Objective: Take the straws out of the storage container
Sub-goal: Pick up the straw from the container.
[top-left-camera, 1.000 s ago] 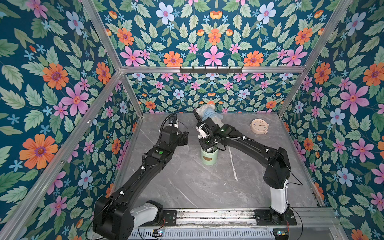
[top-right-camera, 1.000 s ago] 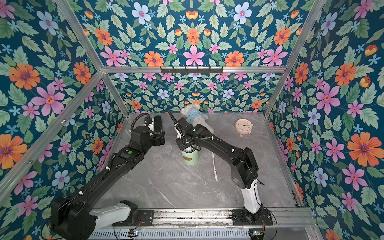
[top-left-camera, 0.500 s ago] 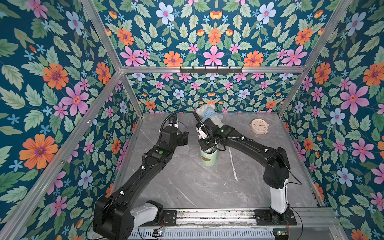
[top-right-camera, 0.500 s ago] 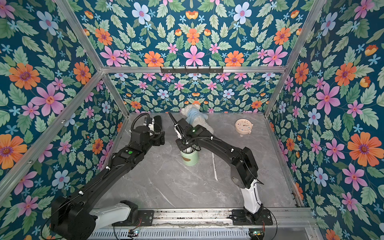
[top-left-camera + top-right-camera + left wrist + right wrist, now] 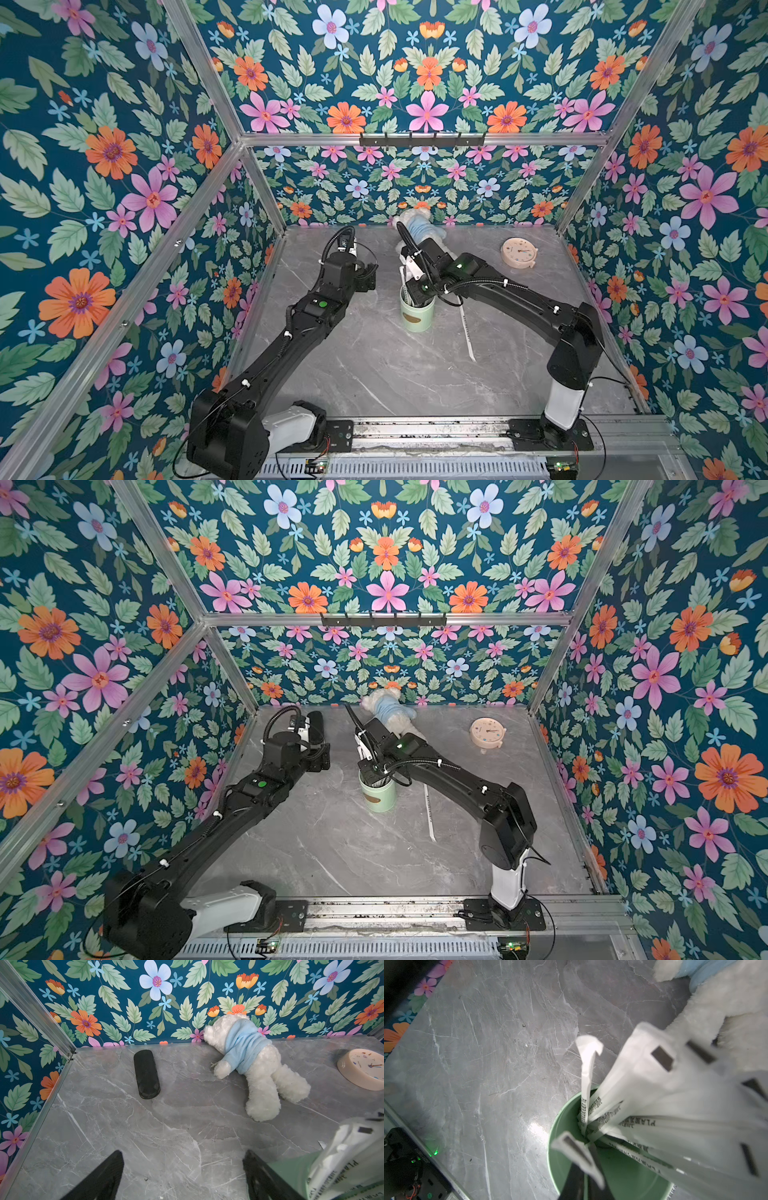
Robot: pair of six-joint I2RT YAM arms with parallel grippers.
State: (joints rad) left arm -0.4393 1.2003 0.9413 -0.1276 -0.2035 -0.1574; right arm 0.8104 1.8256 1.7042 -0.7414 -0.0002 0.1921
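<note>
Straw [image 5: 577, 1155] pinched by right gripper [image 5: 586, 1176] inside storage container [image 5: 556, 1167] rim | left gripper [image 5: 182, 1154] spread wide beside its wall

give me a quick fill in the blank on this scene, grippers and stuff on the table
The right gripper is ___ on a straw in the storage container.
The left gripper stands ___, holding nothing.
A loose straw lies flat on the ___.
The plush bear wears a ___ sweater.
Missing words: shut, open, table, blue.
</note>
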